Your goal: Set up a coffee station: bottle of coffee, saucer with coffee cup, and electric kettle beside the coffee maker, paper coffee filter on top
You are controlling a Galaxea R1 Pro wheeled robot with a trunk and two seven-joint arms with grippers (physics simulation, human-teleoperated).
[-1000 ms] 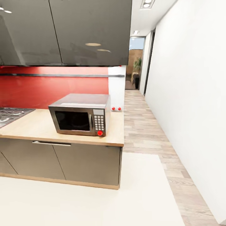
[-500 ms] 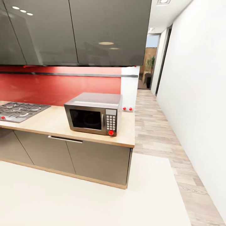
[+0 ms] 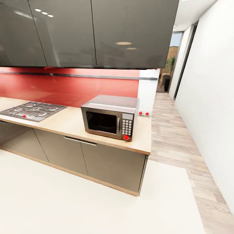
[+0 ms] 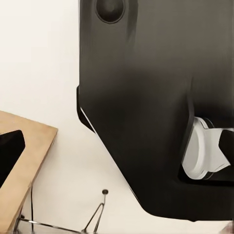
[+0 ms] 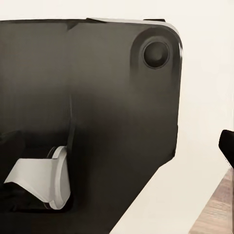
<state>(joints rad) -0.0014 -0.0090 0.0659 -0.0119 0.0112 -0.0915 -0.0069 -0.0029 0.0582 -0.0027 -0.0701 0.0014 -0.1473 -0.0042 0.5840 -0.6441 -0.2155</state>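
- Long light wood-look tabletop (image 3: 70,125) runs left to right, carrying one steel microwave (image 3: 110,121) and one grey gas hob (image 3: 32,110).
- Fingers' state, both arms: cannot tell.

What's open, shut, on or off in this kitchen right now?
microwave: door shut, inside dark.
gas hob: no flames, nothing on it.
upper cabinets: doors shut.
lower cabinets: doors shut.
far doorway: open to the hallway's end.

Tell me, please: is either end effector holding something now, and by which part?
It cannot be told: both wrist views face the robot's dark body, and no held thing is visible.
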